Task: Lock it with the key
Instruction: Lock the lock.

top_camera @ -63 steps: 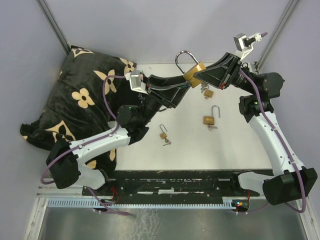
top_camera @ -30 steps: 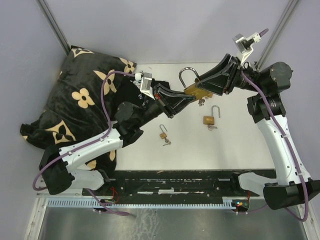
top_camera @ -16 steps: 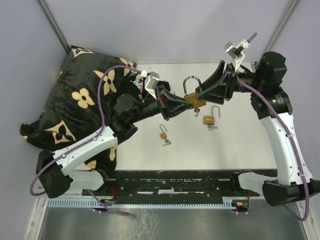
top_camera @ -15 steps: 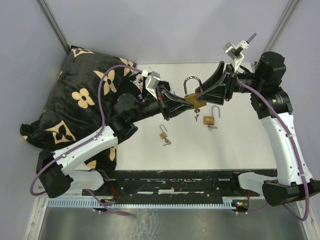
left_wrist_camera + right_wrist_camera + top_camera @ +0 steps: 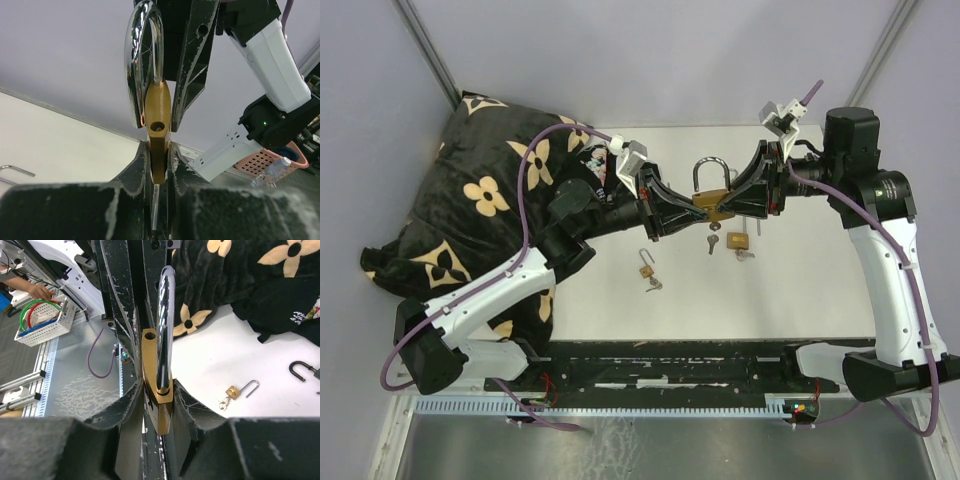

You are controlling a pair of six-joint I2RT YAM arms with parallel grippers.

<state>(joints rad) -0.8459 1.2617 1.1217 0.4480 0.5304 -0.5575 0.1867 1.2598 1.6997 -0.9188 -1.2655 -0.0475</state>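
padlock held aloft, shackle not yet closed
left gripper and right gripper each clamp the brass body from opposite sides, above the far middle of the table. shackle has one leg seated; the other socket shows empty. key appears to dangle under the body, above the table. judged remaining: seat the free leg, turn the key.

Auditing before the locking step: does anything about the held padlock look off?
Yes. The brass padlock, pinched between the left gripper and right gripper, has its shackle swung open: one leg sits beside the body, leaving an empty hole on top.
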